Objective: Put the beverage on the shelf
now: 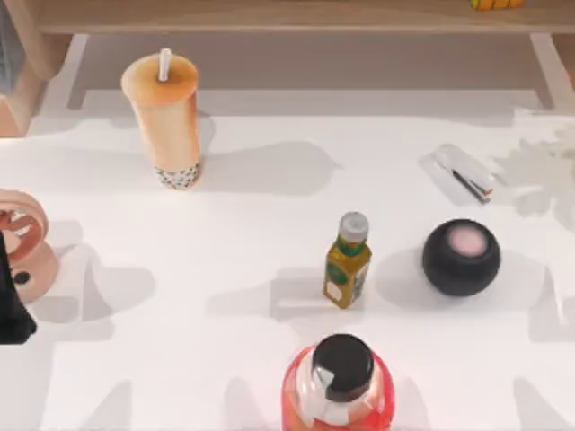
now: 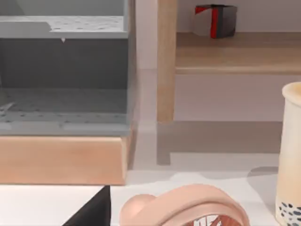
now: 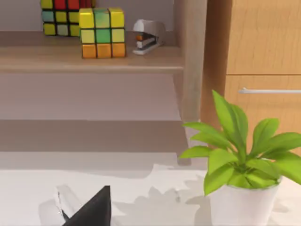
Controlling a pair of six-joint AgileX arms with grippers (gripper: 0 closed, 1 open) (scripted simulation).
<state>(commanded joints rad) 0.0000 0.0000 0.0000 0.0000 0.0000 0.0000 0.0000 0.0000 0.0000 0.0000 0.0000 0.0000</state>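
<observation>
The beverage (image 1: 166, 117), a tall orange-tan cup with a white straw and dark pearls at its base, stands upright at the back left of the table, just in front of the shelf (image 1: 287, 16). Its side also shows in the left wrist view as the beverage (image 2: 290, 155), with the shelf board (image 2: 235, 52) behind it. My left gripper (image 1: 11, 305) is a black shape at the table's left edge, well in front and to the left of the cup, holding nothing that I can see. A black part of my right gripper (image 3: 91, 209) hangs over the table's right side.
A small yellow-green bottle (image 1: 348, 260) stands mid-table, with a red bottle (image 1: 339, 382) in front of it and a black ball (image 1: 461, 258) to its right. A pink ring-shaped object (image 1: 22, 242) lies beside my left arm. A potted plant (image 3: 240, 160) stands far right. Cubes (image 3: 102, 32) sit on the shelf.
</observation>
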